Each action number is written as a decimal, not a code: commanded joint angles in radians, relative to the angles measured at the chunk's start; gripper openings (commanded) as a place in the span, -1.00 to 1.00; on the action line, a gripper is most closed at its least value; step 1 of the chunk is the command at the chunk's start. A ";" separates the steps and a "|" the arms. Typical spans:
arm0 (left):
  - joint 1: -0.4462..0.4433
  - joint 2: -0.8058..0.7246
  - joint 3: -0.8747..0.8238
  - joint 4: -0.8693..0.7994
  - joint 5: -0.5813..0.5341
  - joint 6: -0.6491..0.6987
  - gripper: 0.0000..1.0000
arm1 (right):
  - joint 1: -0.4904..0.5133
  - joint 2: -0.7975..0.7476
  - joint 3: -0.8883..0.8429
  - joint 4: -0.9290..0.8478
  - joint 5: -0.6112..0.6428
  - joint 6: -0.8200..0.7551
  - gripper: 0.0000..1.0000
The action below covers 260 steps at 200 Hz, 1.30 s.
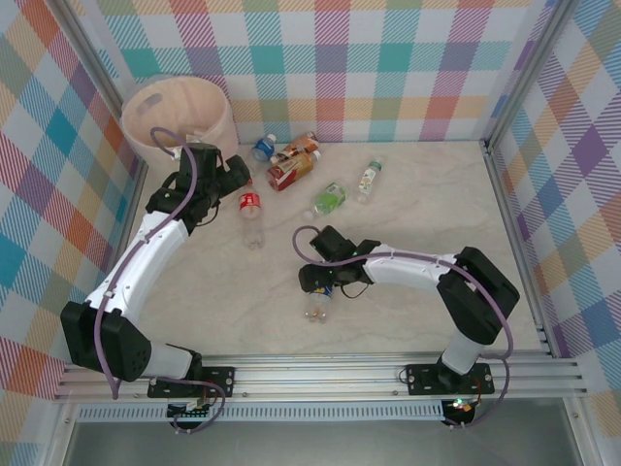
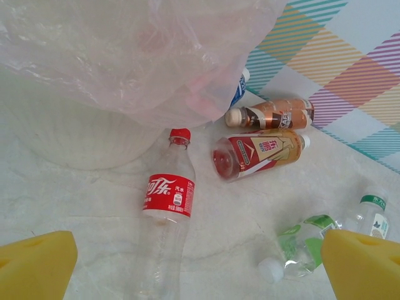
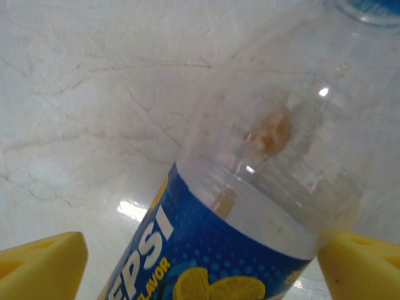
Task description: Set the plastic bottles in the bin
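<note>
The pale pink-cream bin (image 1: 175,116) stands at the back left, its clear liner (image 2: 137,56) hanging over the rim. My left gripper (image 1: 233,180) hovers open beside it, above a red-label cola bottle (image 2: 167,200) lying on the table; the yellow fingers (image 2: 34,265) hold nothing. Further right lie a brown bottle (image 2: 275,114), a red-and-gold bottle (image 2: 262,152), a blue-label bottle (image 1: 264,148) and two green-label bottles (image 1: 330,199) (image 1: 368,180). My right gripper (image 1: 318,283) is open, straddling a blue-label Pepsi bottle (image 3: 250,206) lying on the table; its right finger (image 3: 362,265) is against the bottle.
Checked walls close the table at the back and both sides, with metal posts at the corners. The marble-look tabletop (image 1: 437,214) is bare at the far right. The bin wall (image 2: 75,137) stands just left of the cola bottle.
</note>
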 commanded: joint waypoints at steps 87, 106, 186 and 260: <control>-0.005 -0.005 -0.038 -0.016 0.007 -0.011 1.00 | -0.057 0.209 0.219 -0.036 0.144 0.157 0.45; -0.005 -0.003 -0.044 -0.014 0.021 -0.002 1.00 | -0.058 0.214 0.219 0.000 0.148 0.144 0.37; -0.005 0.016 -0.045 0.037 0.182 0.069 1.00 | -0.079 -0.036 0.026 0.313 0.204 0.135 0.08; -0.008 -0.106 -0.226 0.299 0.609 0.138 1.00 | -0.163 -0.296 -0.207 0.671 0.255 0.200 0.02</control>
